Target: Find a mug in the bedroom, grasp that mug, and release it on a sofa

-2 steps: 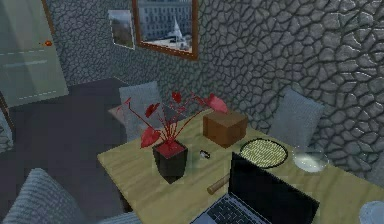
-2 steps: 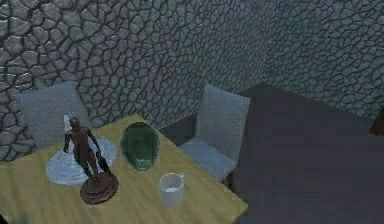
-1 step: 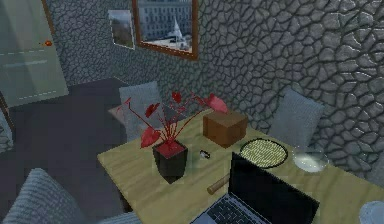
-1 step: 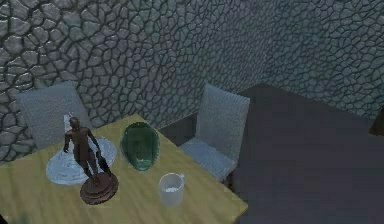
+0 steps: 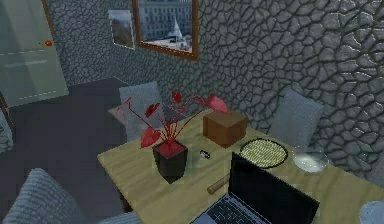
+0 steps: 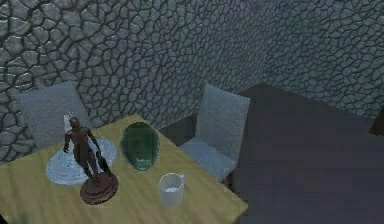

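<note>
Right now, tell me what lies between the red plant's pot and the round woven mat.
A small dark object lies between the pot and the mat, in the forward view.

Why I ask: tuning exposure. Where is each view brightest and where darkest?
Forward view: brightest on the table and the door; darkest on the floor between them. Arm side view: brightest on the table; darkest on the floor at right.

No writing, number or sign can be read: the framed picture (image 5: pixel 165 25), the box (image 5: pixel 225 127) and the laptop (image 5: pixel 262 192) on the surface (image 5: pixel 128 165) bear no legible print.
</note>
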Available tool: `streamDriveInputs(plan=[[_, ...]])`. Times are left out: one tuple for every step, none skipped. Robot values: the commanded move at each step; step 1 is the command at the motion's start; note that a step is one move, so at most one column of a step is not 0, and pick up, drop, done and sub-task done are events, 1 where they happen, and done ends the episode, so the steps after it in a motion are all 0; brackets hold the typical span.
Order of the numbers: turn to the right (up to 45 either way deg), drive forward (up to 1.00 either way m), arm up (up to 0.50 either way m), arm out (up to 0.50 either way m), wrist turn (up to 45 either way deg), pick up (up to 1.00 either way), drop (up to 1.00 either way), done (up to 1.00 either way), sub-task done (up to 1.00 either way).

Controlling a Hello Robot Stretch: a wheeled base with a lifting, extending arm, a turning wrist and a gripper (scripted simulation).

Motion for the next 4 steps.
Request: streamDriveInputs(plan=[[0.0, 0.00, 0.00, 0.24, 0.0, 0.00, 0.00, 0.00, 0.00], [0.0, 0.00, 0.00, 0.00, 45.0, 0.00, 0.00, 0.00, 0.00], [0.0, 0.00, 0.00, 0.00, 45.0, 0.00, 0.00, 0.00, 0.00], [0.0, 0.00, 0.00, 0.00, 45.0, 0.00, 0.00, 0.00, 0.00]])
